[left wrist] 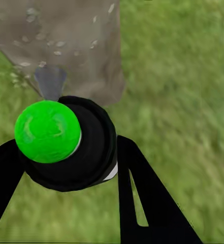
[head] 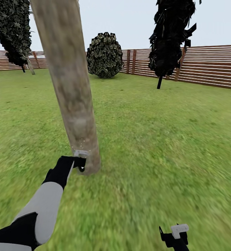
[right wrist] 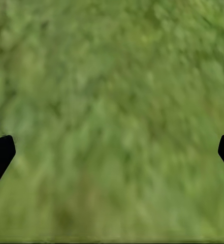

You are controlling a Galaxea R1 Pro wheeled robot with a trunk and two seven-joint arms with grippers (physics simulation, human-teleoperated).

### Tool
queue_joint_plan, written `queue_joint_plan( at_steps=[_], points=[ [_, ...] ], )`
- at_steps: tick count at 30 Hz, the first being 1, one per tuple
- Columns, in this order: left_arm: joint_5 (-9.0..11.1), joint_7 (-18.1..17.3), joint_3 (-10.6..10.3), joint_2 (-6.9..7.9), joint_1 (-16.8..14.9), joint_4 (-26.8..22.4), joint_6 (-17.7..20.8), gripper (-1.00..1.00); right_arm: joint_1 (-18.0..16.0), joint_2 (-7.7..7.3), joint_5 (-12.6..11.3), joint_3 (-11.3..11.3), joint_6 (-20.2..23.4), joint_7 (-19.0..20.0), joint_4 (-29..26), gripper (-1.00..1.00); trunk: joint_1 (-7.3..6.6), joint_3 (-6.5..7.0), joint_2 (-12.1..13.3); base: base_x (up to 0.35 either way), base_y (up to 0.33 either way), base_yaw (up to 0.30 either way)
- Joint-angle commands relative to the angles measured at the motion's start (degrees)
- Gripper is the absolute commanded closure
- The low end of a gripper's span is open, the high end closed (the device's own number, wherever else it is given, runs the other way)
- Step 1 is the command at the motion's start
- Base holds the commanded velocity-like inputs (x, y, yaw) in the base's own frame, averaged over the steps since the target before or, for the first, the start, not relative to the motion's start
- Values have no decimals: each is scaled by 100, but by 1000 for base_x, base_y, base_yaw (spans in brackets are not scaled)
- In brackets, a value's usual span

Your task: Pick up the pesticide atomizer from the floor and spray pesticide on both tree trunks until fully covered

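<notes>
Spraying is under way, and you've got the pesticide atomizer [left wrist: 71, 152] pinched between the fingers of your left gripper [head: 79, 161], low and left of centre in the head view, right at the foot of the tree trunk [head: 72, 87]. That pale mottled column runs from the top left of the frame down to the lawn [head: 157, 139]. Its top reads green [left wrist: 46, 131] in the left wrist view, with a grey fan of spray leaving the nozzle toward the bark. Pale flecks dot the trunk [left wrist: 66, 40] there, and a few specks show just above the gripper in the head view.

So pickup is done, I'd say, and the first trunk is being worked at its base. How much of it is covered I can't tell; the upper stretch looks plain. No second pale trunk stands out, so that one looks left to do.

What's left inside the bottle can't be seen: the body is dark and opaque.

Your right gripper [head: 174, 234] sits at the bottom right of the head view, fingers spread wide with nothing between them, just grass [right wrist: 112, 112] beneath. Dark trees [head: 171, 38] and the slatted fence [head: 206, 66] line the top of the frame.
</notes>
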Motion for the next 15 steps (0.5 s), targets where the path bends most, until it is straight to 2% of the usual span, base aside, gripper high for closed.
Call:
queue_joint_plan(
  at_steps=[1, 3, 7, 9, 13, 15],
  points=[
    [8, -3, 5, 12, 4, -56, 2, 100, 0, 0, 0, 0, 0, 0, 0, -100, 0, 0, 0, -239, 0, 0],
    [6, -10, 19, 77, 52, -490, 96, 100, 0, 0, 0, 0, 0, 0, 0, -100, 0, 0, 0, -315, 0, 0],
    [12, -71, 11, 247, 66, -959, 575, 100, 0, 0, 0, 0, 0, 0, 0, -100, 0, 0, 0, -292, 0, 0],
    [6, -282, -29, 242, 71, -1078, 679, 100, 0, 0, 0, 0, 0, 0, 0, -100, 0, 0, 0, -66, 0, 0],
    [20, -488, -49, 155, -39, -1061, 731, 100, 0, 0, 0, 0, 0, 0, 0, -100, 0, 0, 0, -14, 0, 0],
    [25, -662, -54, 198, -146, -1046, 781, 100, 0, -2, 0, 0, 0, 0, 0, -100, 0, 0, 0, -2, 0, 0]
  ],
)
